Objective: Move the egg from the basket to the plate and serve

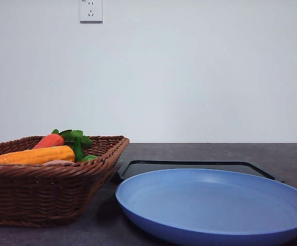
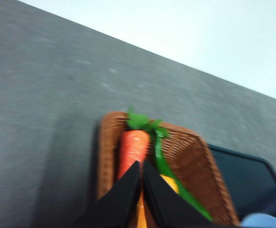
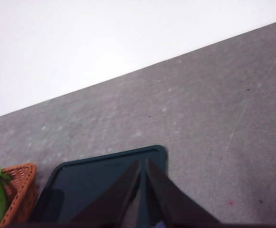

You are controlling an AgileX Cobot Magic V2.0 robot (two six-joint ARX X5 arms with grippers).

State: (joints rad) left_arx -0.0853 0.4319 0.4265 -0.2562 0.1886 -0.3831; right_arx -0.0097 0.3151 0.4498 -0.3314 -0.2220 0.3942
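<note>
The grey table (image 1: 292, 154) runs back to a plain white wall (image 1: 189, 77), which carries a socket plate (image 1: 91, 10) high on the left.

The plate (image 1: 215, 205), light blue and shallow, sits at the near right of the table with its raised rim toward the camera. Nothing lies on the part of it that shows. Just to its left stands the basket (image 1: 46, 195), brown wicker with sloping sides; its near right corner comes close to the plate's rim, though I cannot tell if they touch. Behind the plate, farther back, lies the flat black tray (image 1: 189, 166), its left end near the basket's far right corner.

Inside the basket a yellow corn cob (image 1: 36, 155) lies lengthwise along the near side. An orange carrot (image 1: 49, 140) with green leaves (image 1: 74, 136) rests behind it, tilted up toward the far side. A green pepper (image 1: 88, 158) shows at the corn's right end.

The egg (image 1: 58, 162) is in the basket: only a pale pinkish sliver of it shows above the near rim, just below the corn.

The left gripper (image 2: 142, 164) hangs short of the basket, its dark fingers pressed nearly together with nothing between them. The right gripper (image 3: 143, 164) hovers short of the tray, its fingers likewise drawn almost together and holding nothing.
</note>
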